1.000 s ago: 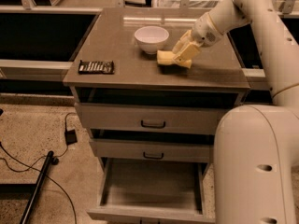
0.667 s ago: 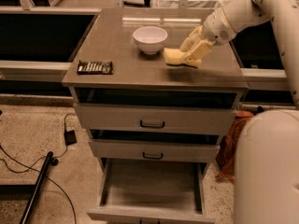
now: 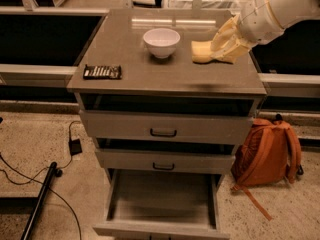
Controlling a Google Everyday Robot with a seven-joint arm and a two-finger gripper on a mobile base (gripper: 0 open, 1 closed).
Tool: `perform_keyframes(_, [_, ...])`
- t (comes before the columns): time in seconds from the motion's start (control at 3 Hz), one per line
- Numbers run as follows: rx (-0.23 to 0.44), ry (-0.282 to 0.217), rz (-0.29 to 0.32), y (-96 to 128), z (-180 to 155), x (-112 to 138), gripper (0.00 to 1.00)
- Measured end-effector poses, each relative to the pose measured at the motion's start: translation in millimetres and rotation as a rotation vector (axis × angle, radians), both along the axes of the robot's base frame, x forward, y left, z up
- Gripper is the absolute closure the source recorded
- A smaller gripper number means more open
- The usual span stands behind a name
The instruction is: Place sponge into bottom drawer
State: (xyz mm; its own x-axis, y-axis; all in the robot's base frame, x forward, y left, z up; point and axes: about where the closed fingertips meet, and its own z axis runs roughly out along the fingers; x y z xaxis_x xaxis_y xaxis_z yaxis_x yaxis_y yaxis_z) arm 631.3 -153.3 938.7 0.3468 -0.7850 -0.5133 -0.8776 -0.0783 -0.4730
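The pale yellow sponge [image 3: 201, 52] is held in my gripper [image 3: 225, 45], just above the right part of the cabinet top [image 3: 150, 79]; its shadow falls on the top near the front edge. The fingers [image 3: 229, 34] are shut on the sponge's right end. The arm comes in from the upper right. The bottom drawer [image 3: 161, 200] is pulled out below, and its grey-brown floor holds nothing. The two upper drawers [image 3: 163, 129] are slightly ajar.
A white bowl [image 3: 161, 42] stands on the cabinet top left of the sponge. A dark candy bar wrapper [image 3: 102, 72] lies near the left front corner. An orange backpack [image 3: 267, 151] leans at the cabinet's right. Cables and a black pole [image 3: 42, 194] lie on the floor at left.
The gripper has lifted the sponge off the cabinet top and carried it a little right. The robot's body has left the lower right of the view, uncovering the backpack.
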Motion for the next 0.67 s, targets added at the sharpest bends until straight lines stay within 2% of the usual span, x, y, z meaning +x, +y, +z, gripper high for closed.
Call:
perform_keyframes(0.33, [-0.055, -0.017, 0.035, 9.2, -2.5, -24.2, 1.00])
perform_keyframes(0.67, [-0.054, -0.015, 0.035, 9.5, -3.5, -24.0, 1.00])
